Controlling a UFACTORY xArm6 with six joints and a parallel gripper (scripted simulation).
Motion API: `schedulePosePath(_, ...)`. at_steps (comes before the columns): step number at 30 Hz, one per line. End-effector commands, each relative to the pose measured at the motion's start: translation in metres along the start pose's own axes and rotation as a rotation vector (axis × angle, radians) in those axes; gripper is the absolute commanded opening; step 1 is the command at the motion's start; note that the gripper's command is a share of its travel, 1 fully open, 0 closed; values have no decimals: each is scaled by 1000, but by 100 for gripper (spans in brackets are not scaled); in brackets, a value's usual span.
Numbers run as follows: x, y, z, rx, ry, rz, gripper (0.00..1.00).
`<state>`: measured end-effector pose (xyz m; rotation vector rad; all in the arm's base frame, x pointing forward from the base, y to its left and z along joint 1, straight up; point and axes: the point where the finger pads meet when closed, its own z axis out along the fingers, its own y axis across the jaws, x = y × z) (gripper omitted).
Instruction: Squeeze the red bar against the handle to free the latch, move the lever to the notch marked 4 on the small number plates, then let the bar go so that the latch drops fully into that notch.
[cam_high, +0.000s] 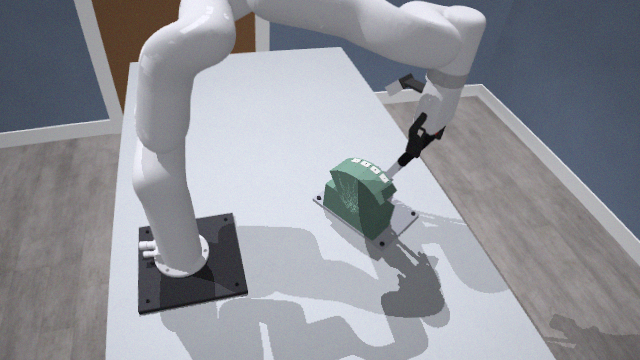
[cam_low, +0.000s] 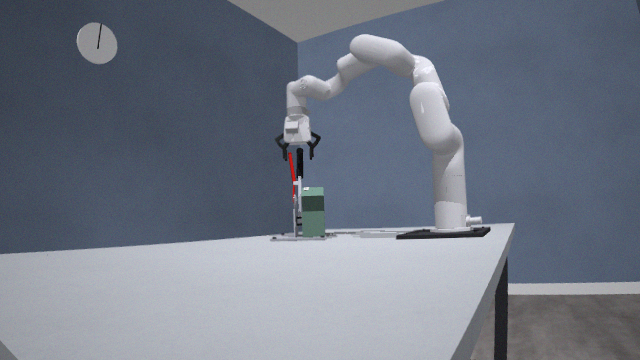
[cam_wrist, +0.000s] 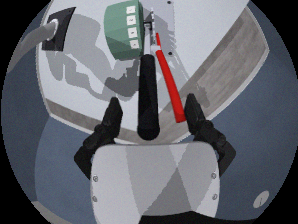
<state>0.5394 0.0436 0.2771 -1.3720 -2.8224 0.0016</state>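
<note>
Wrist view, near to far: the gripper (cam_wrist: 152, 117) has its fingers wide apart, holding nothing, straddling the black handle (cam_wrist: 147, 99) and the red bar (cam_wrist: 170, 83), which splays right. Beyond sits the green housing (cam_wrist: 120, 30) with its number plates (cam_wrist: 135, 26). If the fingers close too high, they may slip off the handle top and leave the latch caught. Only the exterior view shows the fingertips level with the handle top; only the top view shows the lever (cam_high: 395, 170) at the plates' right end.
</note>
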Motion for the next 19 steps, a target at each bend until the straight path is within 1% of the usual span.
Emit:
schedulePosePath(1, 0, 1, -6, -5, -3, 0, 100)
schedulePosePath(5, 0, 1, -10, -5, -3, 0, 100)
schedulePosePath(12, 0, 1, -28, -5, -3, 0, 100)
schedulePosePath(19, 0, 1, -28, -5, -3, 0, 100)
